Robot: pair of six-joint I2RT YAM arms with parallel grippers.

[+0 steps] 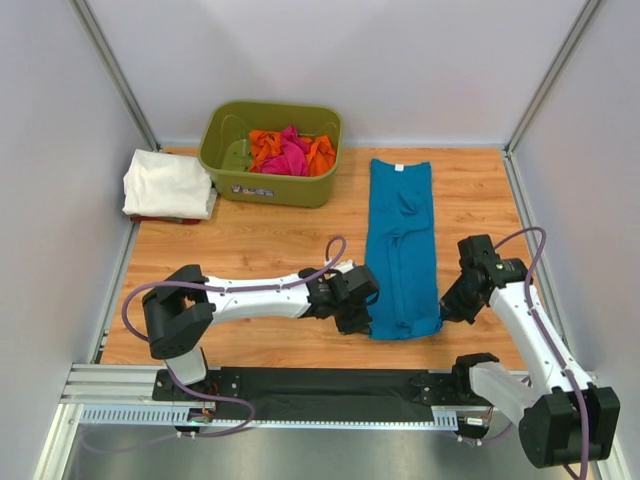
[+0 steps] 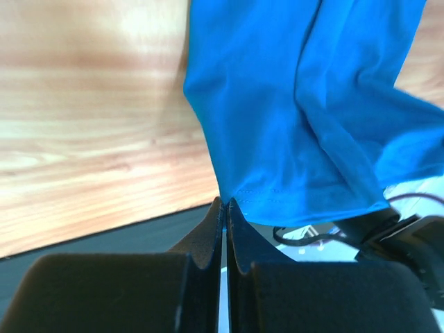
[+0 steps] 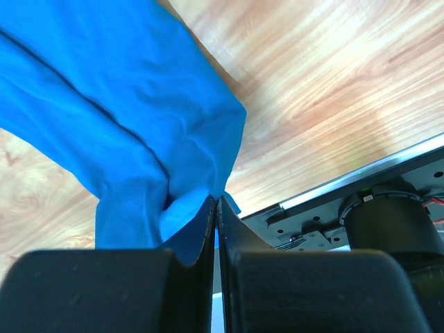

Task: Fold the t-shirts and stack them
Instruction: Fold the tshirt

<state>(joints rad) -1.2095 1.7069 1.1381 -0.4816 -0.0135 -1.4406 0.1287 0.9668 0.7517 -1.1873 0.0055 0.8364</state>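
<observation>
Two hem corners of the blue t-shirt are pinched between closed jaw tips of left gripper and right gripper

The gripper, fingers pressed together, pinches a hem corner of the blue shirt over the wooden table

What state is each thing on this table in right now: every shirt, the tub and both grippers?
Blue shirt, folded into a long strip, far part on the table, near hem lifted off it.
Tub, upright and open.
White shirt, folded, lying left of the tub.
Pink and orange shirts, crumpled inside the tub.
Left gripper, jaws shut on the blue shirt's near hem.
Right gripper, jaws shut on the blue shirt's near hem.
</observation>
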